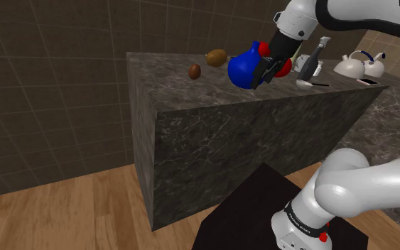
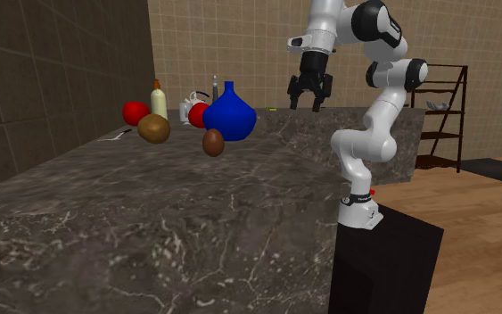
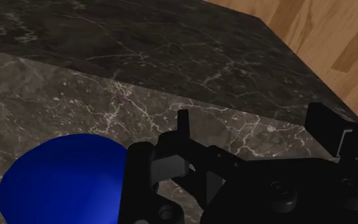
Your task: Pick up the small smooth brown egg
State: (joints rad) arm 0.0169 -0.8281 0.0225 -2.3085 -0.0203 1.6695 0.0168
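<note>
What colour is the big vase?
Bright blue; the vase shows best in the second exterior view.

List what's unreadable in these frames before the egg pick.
Red object, second exterior view: partly hidden behind the blue vase.
Blue vase, wrist view: cut by the bottom edge, partly covered by the gripper.
White item behind the red object: too small to identify.
</note>
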